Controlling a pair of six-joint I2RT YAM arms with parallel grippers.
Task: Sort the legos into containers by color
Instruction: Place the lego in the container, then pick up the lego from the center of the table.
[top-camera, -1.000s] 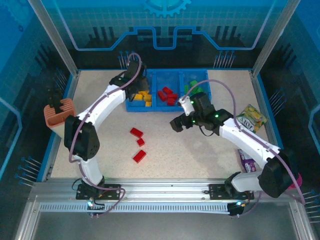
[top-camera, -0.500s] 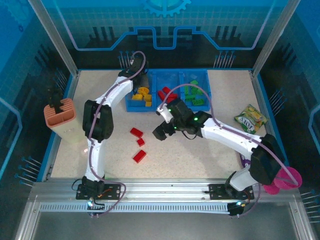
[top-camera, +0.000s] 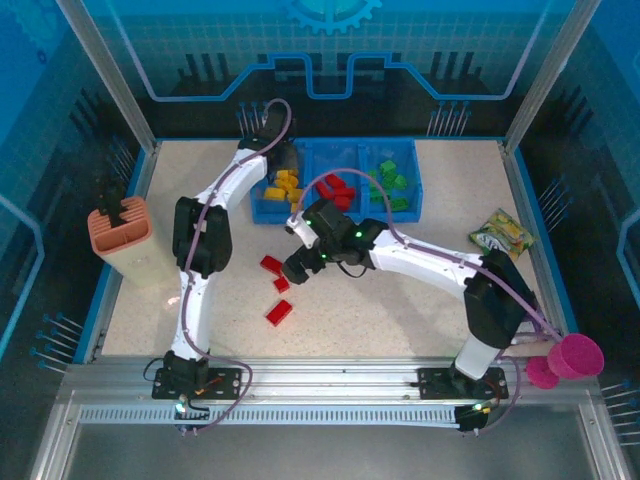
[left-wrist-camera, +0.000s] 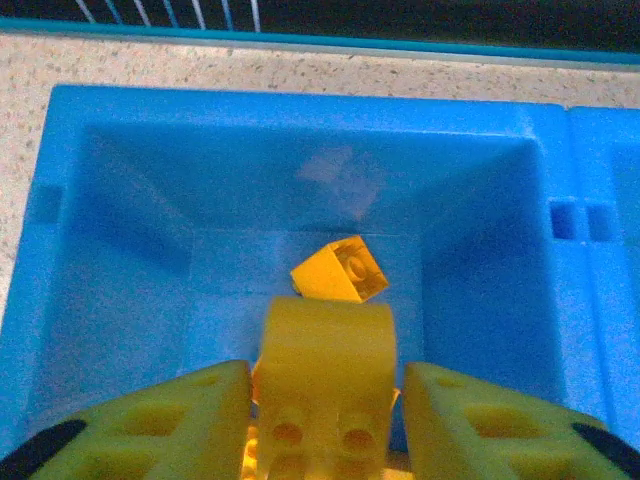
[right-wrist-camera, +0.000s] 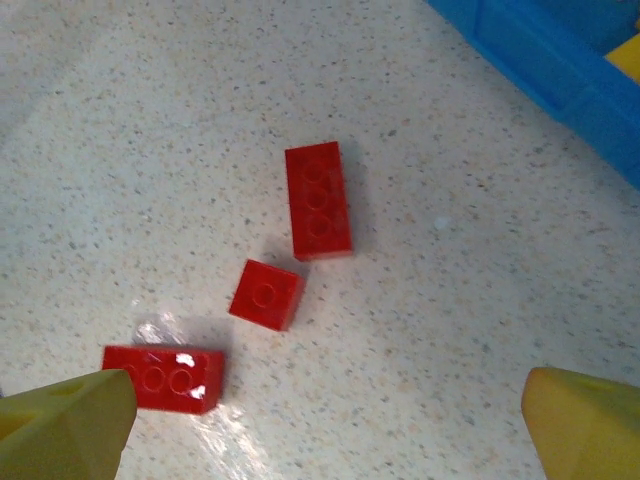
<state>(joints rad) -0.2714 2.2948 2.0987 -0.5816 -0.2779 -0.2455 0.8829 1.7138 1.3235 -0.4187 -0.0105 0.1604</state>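
Over the tray (left-wrist-camera: 300, 130), left pincer (left-wrist-camera: 325, 375) newly slack round a yellow brick (left-wrist-camera: 325, 340); right pincer (right-wrist-camera: 322, 392) wide above red bricks (right-wrist-camera: 318, 200).

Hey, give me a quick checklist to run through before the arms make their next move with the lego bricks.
1. Left gripper over the yellow compartment of the blue tray: ok.
2. Yellow brick free of its fingers: cannot tell.
3. Right gripper open: ok.
4. Right gripper above the three red bricks: ok.
5. Red bricks lying flat on the table, none stacked: ok.
6. Every brick sorted: not ok.
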